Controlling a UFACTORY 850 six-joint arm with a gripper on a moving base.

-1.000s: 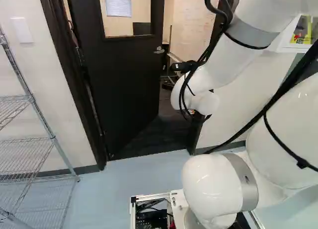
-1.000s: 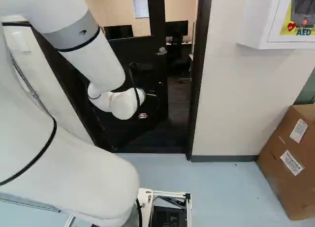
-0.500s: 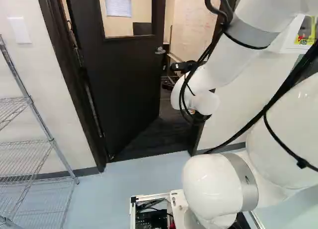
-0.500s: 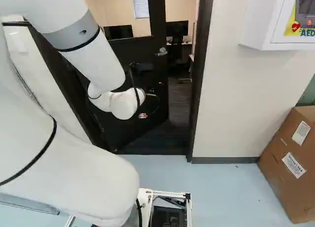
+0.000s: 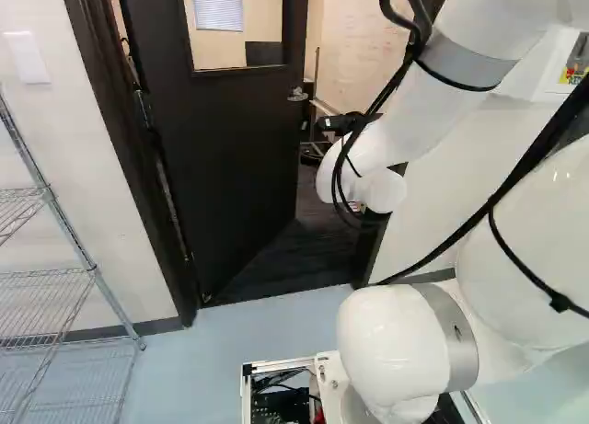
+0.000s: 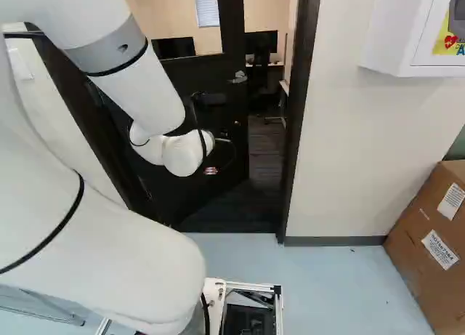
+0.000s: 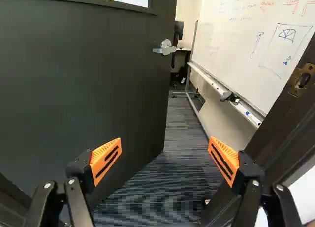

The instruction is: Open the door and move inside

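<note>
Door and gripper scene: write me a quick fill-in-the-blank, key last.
The door stands partly ____.
The gripper holds ____ between its fingers.
The wire shelf stands at the ____ side of the left base view.
The cardboard box stands at the ____ side of the right base view.
Missing words: open; nothing; left; right.

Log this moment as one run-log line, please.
door: ajar | jaws: wide open, empty | handle: ungripped | entry: not yet made | next: probably drive in
</note>
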